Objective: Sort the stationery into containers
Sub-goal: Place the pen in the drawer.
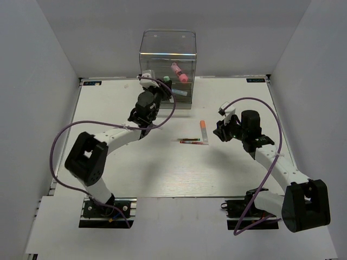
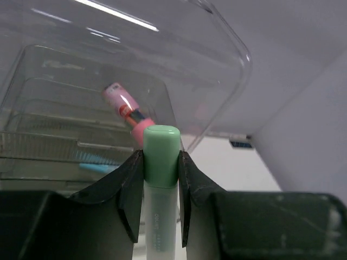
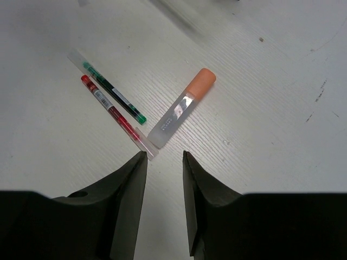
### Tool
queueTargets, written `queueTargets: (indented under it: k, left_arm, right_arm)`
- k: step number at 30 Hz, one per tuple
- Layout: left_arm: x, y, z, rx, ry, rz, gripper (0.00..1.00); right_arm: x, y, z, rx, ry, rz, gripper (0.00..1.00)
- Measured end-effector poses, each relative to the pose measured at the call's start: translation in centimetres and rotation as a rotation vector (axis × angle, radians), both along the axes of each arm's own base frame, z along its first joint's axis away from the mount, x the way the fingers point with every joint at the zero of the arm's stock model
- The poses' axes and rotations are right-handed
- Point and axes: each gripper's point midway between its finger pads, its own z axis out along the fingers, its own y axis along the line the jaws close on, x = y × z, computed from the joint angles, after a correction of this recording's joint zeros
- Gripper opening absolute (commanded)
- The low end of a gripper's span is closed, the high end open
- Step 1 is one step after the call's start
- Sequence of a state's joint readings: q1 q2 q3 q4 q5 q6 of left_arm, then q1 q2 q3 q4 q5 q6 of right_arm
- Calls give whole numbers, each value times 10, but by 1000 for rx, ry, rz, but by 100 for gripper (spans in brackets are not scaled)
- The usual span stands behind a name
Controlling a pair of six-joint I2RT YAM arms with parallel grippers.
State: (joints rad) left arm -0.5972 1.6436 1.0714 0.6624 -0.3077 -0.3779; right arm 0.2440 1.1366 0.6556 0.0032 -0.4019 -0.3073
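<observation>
Three pieces (orange-capped marker point(image 3: 181, 108), red pen point(image 3: 116, 116), green pen point(image 3: 114, 93)) lie at eleven to twelve o'clock of my parted right gripper point(image 3: 164, 162); my left gripper point(image 2: 161, 160) clamps the green-capped marker point(image 2: 161, 216) facing the drawer cabinet point(image 1: 168, 54), so I'd next reach in and release.

Bare table point(image 1: 162, 173) surrounds the pens point(image 1: 193, 142); cabinet point(image 1: 167, 54) blocks the far edge.

The left tool point(image 2: 161, 162) has its fingers pinched on the green cap of a white marker point(image 2: 160, 216), right in front of the clear cabinet point(image 2: 206, 65). A pink marker point(image 2: 122, 103) lies tilted inside.
</observation>
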Motion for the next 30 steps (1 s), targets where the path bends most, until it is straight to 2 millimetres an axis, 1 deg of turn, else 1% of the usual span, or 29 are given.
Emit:
queueTargets:
  k: [3, 4, 5, 6, 10, 12, 15, 17, 19, 21, 22, 23, 24, 26, 27, 28, 30]
  left_arm:
    - [20, 3, -13, -121, -1, 66, 0]
    - [25, 4, -20, -162, 8, 88, 0]
    - [33, 7, -33, -221, 24, 125, 0]
    - [34, 8, -36, -233, 28, 130, 0]
    - [51, 20, -59, -399, 38, 233, 0]
    - [59, 24, -68, -458, 35, 272, 0]
    - [71, 27, -73, -520, 29, 320, 0]
    - [77, 28, -70, -547, 20, 340, 0]
    - [81, 30, -64, -570, 7, 360, 0]
    - [83, 32, -57, -588, -7, 373, 4]
    - [84, 33, -54, -592, -10, 376, 4]
    - [85, 33, -52, -594, -13, 379, 9]
    - [85, 34, -52, -593, -13, 384, 14]
    - [86, 36, -54, -587, -6, 396, 22]
    - [86, 36, -57, -581, 0, 402, 30]
    - [86, 37, -59, -575, 7, 409, 35]
    - [87, 37, -65, -560, 22, 417, 38]
  right_arm:
    - [0, 0, 1, -1, -5, 3, 39]
    - [0, 0, 2, -2, -8, 4, 39]
    - [0, 0, 2, -3, -12, 5, 39]
    - [0, 0, 3, -4, -14, 5, 39]
    - [0, 0, 5, -4, -22, 7, 39]
    - [0, 0, 5, -4, -24, 8, 39]
    - [0, 0, 5, -4, -25, 8, 39]
    - [0, 0, 5, -4, -24, 8, 39]
    - [0, 0, 5, -5, -25, 8, 42]
    - [0, 0, 5, -5, -25, 8, 47]
    - [0, 0, 5, -5, -25, 8, 50]
    - [0, 0, 5, -5, -25, 9, 53]
    - [0, 0, 5, -4, -25, 8, 54]
    - [0, 0, 5, -5, -26, 8, 54]
    - [0, 0, 5, -5, -26, 8, 56]
    - [0, 0, 5, -5, -25, 8, 56]
    - [0, 0, 5, -4, -25, 9, 56]
